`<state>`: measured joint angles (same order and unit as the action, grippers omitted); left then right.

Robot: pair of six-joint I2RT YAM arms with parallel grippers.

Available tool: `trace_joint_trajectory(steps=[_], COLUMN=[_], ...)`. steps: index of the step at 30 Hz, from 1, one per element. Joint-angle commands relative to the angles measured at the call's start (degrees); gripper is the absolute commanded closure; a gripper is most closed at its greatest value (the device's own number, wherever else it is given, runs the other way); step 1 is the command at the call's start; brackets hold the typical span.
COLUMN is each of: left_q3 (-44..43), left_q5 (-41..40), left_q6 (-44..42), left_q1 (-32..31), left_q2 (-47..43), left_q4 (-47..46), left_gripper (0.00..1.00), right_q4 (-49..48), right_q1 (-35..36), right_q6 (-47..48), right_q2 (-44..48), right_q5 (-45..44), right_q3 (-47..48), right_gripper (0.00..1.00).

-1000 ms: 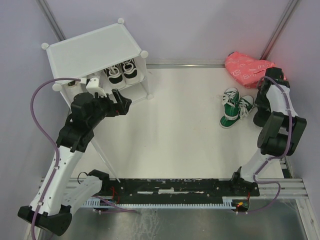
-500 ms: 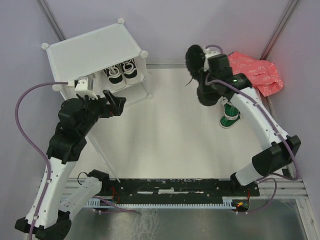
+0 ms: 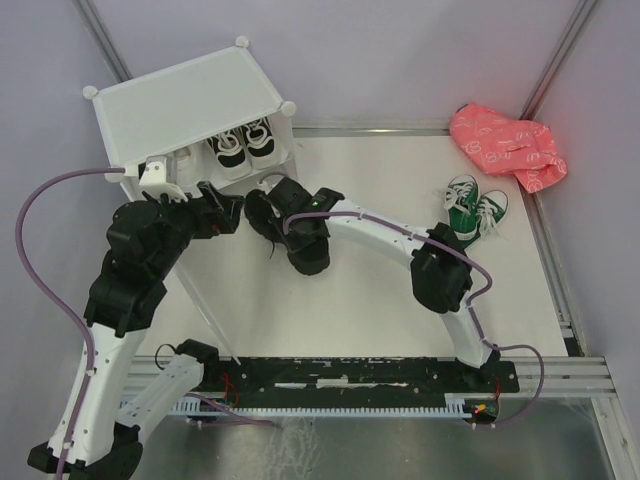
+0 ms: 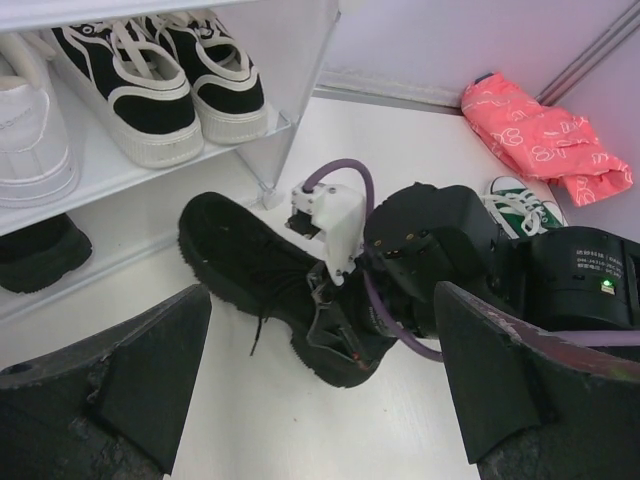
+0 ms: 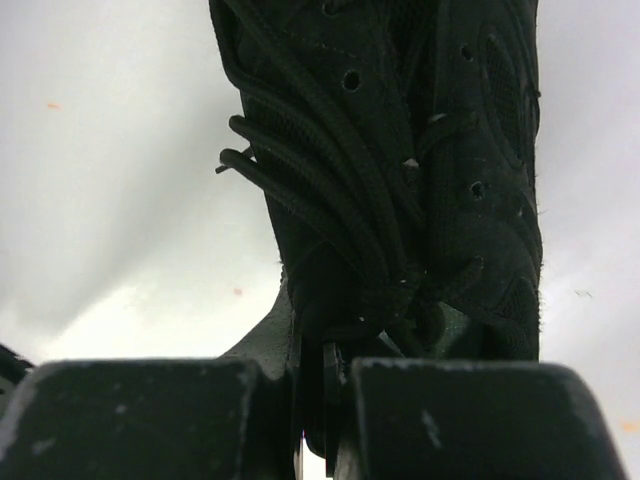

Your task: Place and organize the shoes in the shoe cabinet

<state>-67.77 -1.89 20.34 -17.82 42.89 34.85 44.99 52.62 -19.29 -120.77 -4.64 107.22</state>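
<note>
Shoe cabinet stands back left, open side twd the arms. Plain black shoe is low over the table just in front of it, near the lower bay where another black shoe sits; can't tell if its sole touches the table. Right gripper clenched on it at tongue/collar, laces bunched by the fingers. Left gripper spread wide, empty, beside cabinet front. Upper looks soft & light, so I'd expect the toe to droop from this pinch; heel or sole edge prob. a stiffer hold. Upper shelf holds black-white sneakers + white sneaker.
</note>
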Motion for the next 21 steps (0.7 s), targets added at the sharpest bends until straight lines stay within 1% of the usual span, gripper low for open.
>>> trace_joint_trajectory(steps=[1, 7, 10, 12, 16, 18, 19, 21], left_q3=[-2.3, -2.3, -2.4, -2.7, -3.3, -3.3, -3.3, -3.2], left_q5=[-1.0, -1.0, -1.0, -0.9, -1.2, -1.3, -1.1, -0.9], left_q6=[-1.3, -0.9, -0.8, -0.8, -1.0, -0.9, -0.8, -0.7], left_q1=[-0.2, -0.2, -0.2, -0.2, -0.2, -0.2, -0.2, -0.2], left_q2=[-0.6, -0.6, -0.6, -0.5, -0.4, -0.4, -0.4, -0.4], left_q4=[0.1, 0.1, 0.5, 0.9, 1.7, 1.7, 1.7, 1.7], left_gripper=[0.02, 0.02, 0.02, 0.02, 0.02, 0.02, 0.02, 0.03], right_q4=[-6.2, -7.4, -8.8, -11.6, -18.1, -19.7, -19.4, -17.9], right_q1=[0.3, 1.1, 1.2, 1.2, 1.8, 2.3, 2.5, 3.2], right_q6=[-0.5, -0.1, -1.2, -2.0, -3.0, -3.4, -3.5, -3.8], right_q2=[-2.1, -14.9, -20.3, -21.5, -21.2, -22.3, -23.2, -25.3], right_q5=[-0.1, 1.4, 1.1, 0.8, -0.2, 0.0, 0.0, 0.5], right_q3=[12.0, 26.7, 31.4, 32.1, 29.1, 30.1, 31.6, 35.2], right_gripper=[0.98, 0.98, 0.98, 0.98, 0.98, 0.97, 0.92, 0.75])
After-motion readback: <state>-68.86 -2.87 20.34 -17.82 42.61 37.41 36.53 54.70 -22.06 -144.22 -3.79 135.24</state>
